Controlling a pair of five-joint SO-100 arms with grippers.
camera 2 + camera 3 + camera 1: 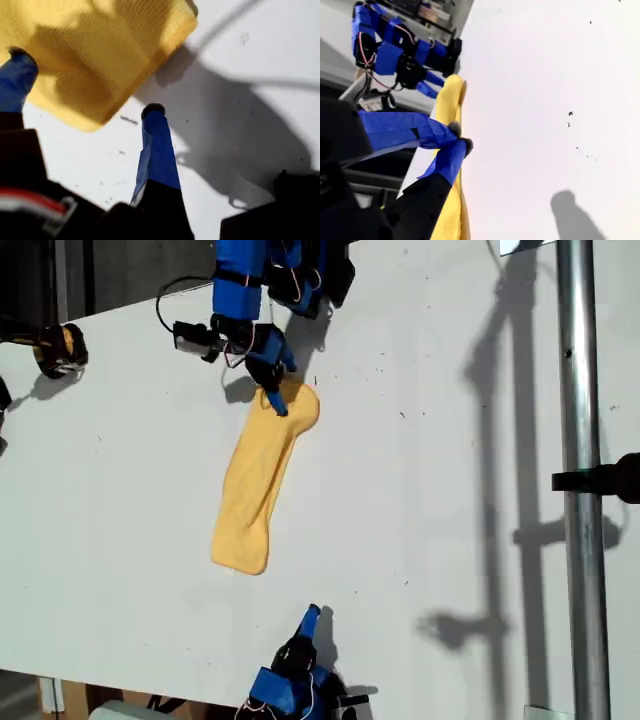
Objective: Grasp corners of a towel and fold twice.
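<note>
We are seeing hard, bright light striking the white table (pixel 420 490), throwing crisp dark shadows toward the exterior view's left and lower left, including the long shadow of the metal pole (pixel 578 480). In the first wrist view the towel (pixel 90 55) and the blue fingers (pixel 156 145) are showing soft and out of focus, with a broad grey shadow falling across the table. The second wrist view is rendering the table nearly washed out, while its darker edge is staying legible.
</note>
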